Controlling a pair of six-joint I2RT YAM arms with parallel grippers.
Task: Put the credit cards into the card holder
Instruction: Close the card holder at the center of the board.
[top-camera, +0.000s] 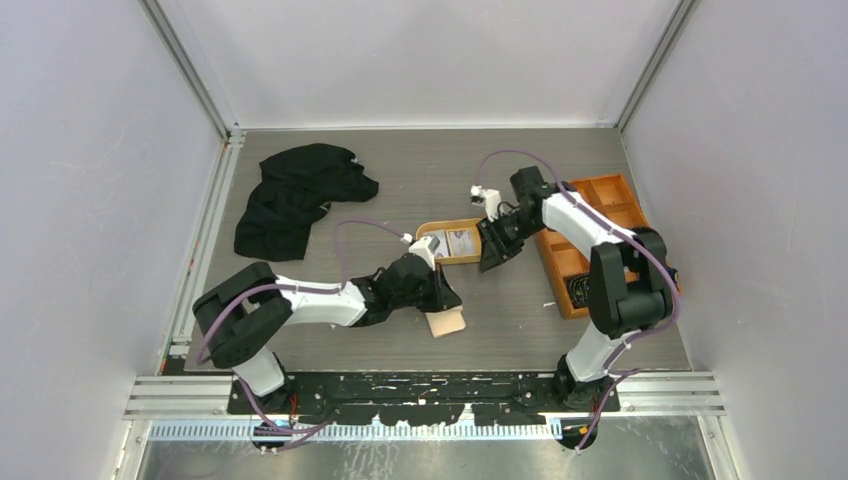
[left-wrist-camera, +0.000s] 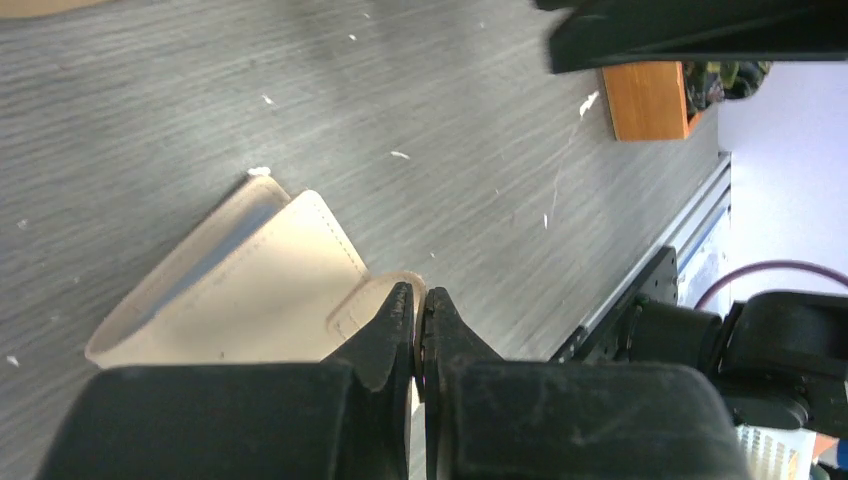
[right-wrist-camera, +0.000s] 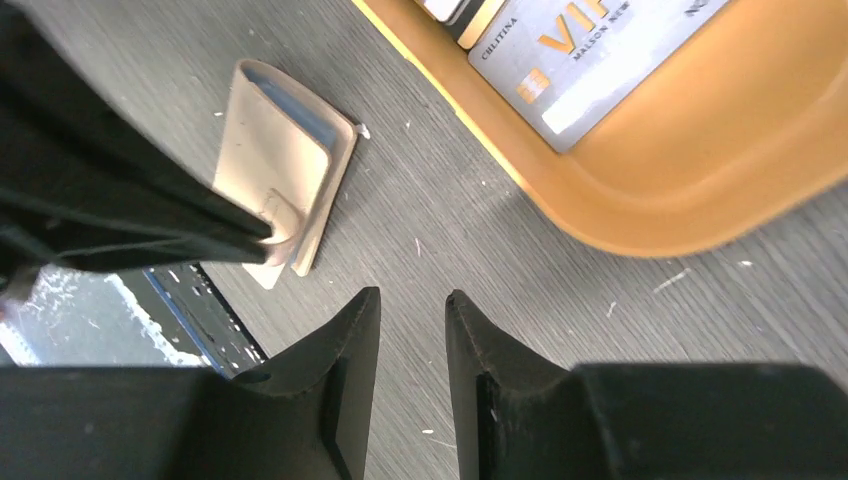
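The beige card holder (top-camera: 447, 322) lies folded on the table near the front. It also shows in the left wrist view (left-wrist-camera: 240, 290) and the right wrist view (right-wrist-camera: 275, 165). My left gripper (top-camera: 452, 297) is shut on its snap tab (left-wrist-camera: 385, 295), which sits between the fingertips. The credit cards (top-camera: 461, 241) lie in the orange oval tray (top-camera: 432, 232); the top card with gold print shows in the right wrist view (right-wrist-camera: 590, 60). My right gripper (top-camera: 492, 265) is open and empty (right-wrist-camera: 412, 300), over bare table just in front of the tray's rim (right-wrist-camera: 700, 190).
An orange compartmented box (top-camera: 595, 181) stands at the right, beside the right arm; its corner shows in the left wrist view (left-wrist-camera: 645, 100). A black cloth (top-camera: 295, 190) lies at the back left. The left arm (right-wrist-camera: 100, 190) crosses the right wrist view.
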